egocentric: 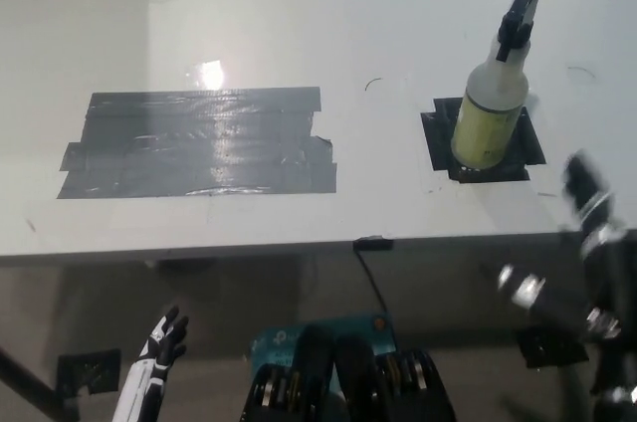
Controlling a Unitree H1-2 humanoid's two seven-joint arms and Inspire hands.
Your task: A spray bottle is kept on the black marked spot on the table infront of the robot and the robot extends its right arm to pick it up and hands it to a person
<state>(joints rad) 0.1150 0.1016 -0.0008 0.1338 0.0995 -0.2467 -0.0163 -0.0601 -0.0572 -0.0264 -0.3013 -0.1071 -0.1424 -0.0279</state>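
Bottle point(491, 108) upright on tape point(439, 135) — seemingly untouched.

Overhead light falls evenly on the white table point(299, 34), with a bright glare spot just beyond the large grey tape patch point(199, 143) at far left centre, whose glossy surface shows streaked reflections. The spray bottle point(495, 94) is reasonably sharp. The black right hand point(587, 233), at the near right, is smeared by motion blur. The floor below the near table edge lies dim.
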